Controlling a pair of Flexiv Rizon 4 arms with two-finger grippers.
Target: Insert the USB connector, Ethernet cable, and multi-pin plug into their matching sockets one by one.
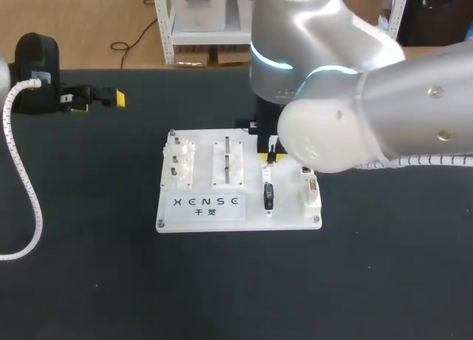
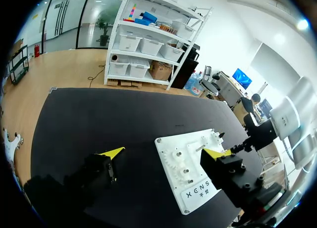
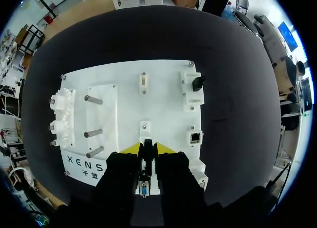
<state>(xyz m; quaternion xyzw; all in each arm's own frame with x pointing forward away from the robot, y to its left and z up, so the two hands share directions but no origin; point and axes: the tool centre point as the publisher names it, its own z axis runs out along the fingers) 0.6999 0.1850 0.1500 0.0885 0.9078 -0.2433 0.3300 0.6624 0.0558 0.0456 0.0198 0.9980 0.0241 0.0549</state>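
My right gripper is clenched on a narrow black connector, I judge the Ethernet one, low over the white board. Its long axis runs along my fingers, toward the small socket just ahead. My left gripper hangs released, well apart; the right arm is nearer.

On the white board, a slim black plug sits at the middle, pinched between the right gripper fingers. A blue-faced multi-pin plug lies toward the board's near edge. The Ethernet socket sits near its right edge.
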